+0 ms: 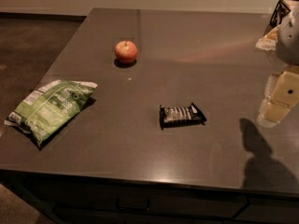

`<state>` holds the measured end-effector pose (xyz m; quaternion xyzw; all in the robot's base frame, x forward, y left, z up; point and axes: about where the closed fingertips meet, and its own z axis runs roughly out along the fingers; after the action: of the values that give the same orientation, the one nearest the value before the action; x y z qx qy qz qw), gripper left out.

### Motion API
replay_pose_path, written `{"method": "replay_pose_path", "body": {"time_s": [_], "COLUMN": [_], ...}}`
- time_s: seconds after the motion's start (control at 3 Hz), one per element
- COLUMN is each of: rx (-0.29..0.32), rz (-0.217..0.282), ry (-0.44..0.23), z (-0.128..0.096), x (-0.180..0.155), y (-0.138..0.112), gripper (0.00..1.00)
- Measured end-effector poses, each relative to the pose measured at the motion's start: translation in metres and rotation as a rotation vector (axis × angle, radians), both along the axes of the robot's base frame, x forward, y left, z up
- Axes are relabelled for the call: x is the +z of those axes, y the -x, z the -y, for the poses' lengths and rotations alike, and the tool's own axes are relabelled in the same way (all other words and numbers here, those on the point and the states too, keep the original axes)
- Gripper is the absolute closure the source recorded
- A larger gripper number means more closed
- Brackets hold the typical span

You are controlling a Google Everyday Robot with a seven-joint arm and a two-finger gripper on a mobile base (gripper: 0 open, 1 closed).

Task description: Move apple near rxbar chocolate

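Observation:
The apple (pixel 125 51) is small, round and red-orange. It sits upright on the grey tabletop (pixel 196 45), towards the far left. The rxbar chocolate (pixel 181 115) is a flat black wrapper with white lettering. It lies in the middle of the table, nearer the front, well apart from the apple. My gripper (pixel 278 101) is pale yellow and hangs at the right edge of the view above the table. It is to the right of the bar and far from the apple. Its shadow falls on the table below it.
A green chip bag (pixel 50 107) lies near the table's left edge. A dark wire basket (pixel 280 13) with light items stands at the far right corner. The table's front edge runs along the bottom, with a drawer handle (pixel 133 205) below it.

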<state>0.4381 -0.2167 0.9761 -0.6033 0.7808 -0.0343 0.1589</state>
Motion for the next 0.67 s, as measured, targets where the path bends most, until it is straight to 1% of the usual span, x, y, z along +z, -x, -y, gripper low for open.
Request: {"method": "replay_pose_path", "body": {"time_s": [0.33,0.67], "rx": [0.0,0.001], "rz": [0.0,-0.01], "ry": [0.0,-0.021], "z": [-0.0001,-0.009], "x": [0.0,-0.0046], "y": [0.0,-0.0063], "gripper": [0.0,0.0]}}
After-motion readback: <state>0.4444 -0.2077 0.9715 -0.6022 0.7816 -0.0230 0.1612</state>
